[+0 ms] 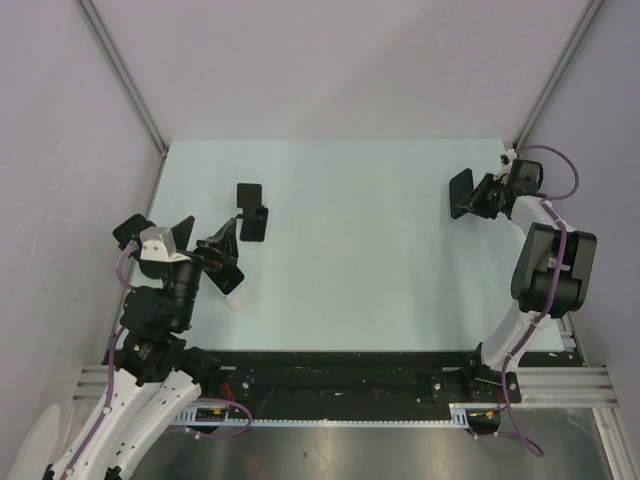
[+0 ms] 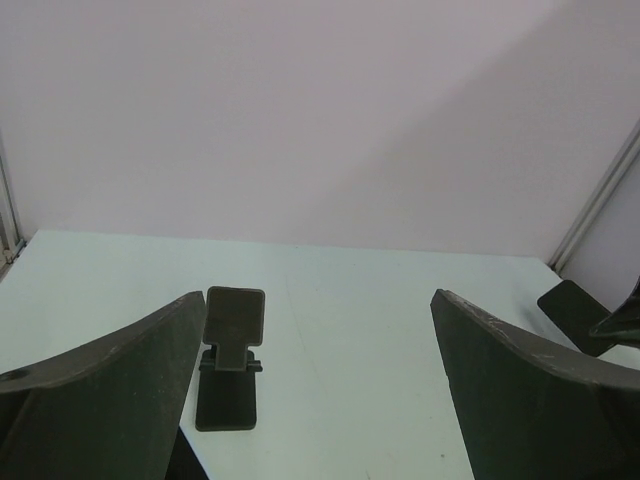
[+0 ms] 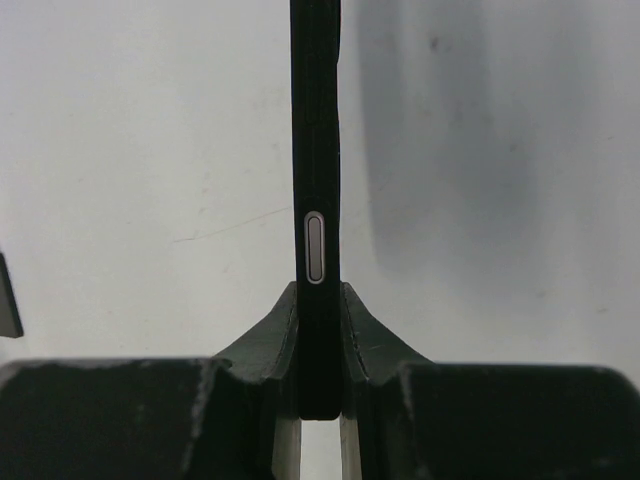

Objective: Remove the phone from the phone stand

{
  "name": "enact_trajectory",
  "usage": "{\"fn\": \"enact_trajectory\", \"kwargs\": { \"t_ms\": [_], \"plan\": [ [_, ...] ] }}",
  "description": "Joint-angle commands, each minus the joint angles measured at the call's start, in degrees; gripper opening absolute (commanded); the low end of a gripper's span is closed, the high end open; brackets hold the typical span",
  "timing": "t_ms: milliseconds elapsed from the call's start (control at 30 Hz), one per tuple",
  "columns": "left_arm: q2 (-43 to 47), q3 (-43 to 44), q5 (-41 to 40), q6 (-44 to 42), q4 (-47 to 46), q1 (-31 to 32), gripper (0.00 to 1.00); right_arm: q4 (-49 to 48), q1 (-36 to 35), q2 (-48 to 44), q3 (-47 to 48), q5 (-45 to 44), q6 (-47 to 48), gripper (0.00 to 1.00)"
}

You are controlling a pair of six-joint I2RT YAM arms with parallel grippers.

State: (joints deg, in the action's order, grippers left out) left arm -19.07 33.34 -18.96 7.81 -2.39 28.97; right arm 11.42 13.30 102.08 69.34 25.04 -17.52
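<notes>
So the phone (image 3: 318, 150) is off the phone stand (image 1: 251, 213) and sits in the right hand (image 1: 482, 197). That hand is clamped down tight on it, way over at the far right of the counter (image 1: 370, 270), close to the back corner. The right wrist view shows the phone edge-on, a thin dark slab standing straight up the middle of the picture. Its little silver side button (image 3: 315, 247) faces the camera, and the two fingers (image 3: 262, 352) pinch the lower end from either side. A soft shadow of the phone falls on the pale counter just to its right. I can't tell whether the phone's far end is touching the counter or not.

The phone stand is well apart from all that, on the left-centre part of the counter. It's upright on its flat black base, with the backrest plate tilted and nothing on it.

The left hand (image 1: 208, 250) is near the stand on the counter's left side, spread as wide as it goes and holding nothing. From its wrist camera, the stand shows just inside the left finger (image 2: 110, 400). The phone peeks in at the far right edge, past the other finger.
</notes>
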Motion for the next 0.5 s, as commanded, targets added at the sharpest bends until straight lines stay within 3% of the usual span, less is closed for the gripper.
{"fn": "enact_trajectory", "kwargs": {
  "t_ms": [0, 267, 367, 400, 467],
  "plan": [
    [0.35, -0.29, 1.47, -3.42, -1.74, -0.14, 1.00, 4.91, 2.69, 5.66, 9.74, 4.14, 8.28, 0.00],
    [0.61, -0.56, 0.94, -4.47, -1.74, -0.14, 1.00, 13.26, 5.33, 16.56, 21.87, 8.80, 16.28, 0.00],
    [0.61, -0.56, 0.86, -4.65, -1.74, -0.23, 1.00, 15.81, 5.86, 19.64, 25.04, 9.50, 17.34, 0.09],
    [0.70, -0.56, 0.94, -4.74, -1.74, -0.14, 1.00, 16.35, 6.56, 20.86, 25.58, 9.50, 18.73, 0.20],
    [0.61, -0.65, 0.86, -4.83, -1.82, -0.14, 1.00, 16.53, 7.26, 21.75, 25.93, 10.03, 18.75, 0.29]
  ]
}}
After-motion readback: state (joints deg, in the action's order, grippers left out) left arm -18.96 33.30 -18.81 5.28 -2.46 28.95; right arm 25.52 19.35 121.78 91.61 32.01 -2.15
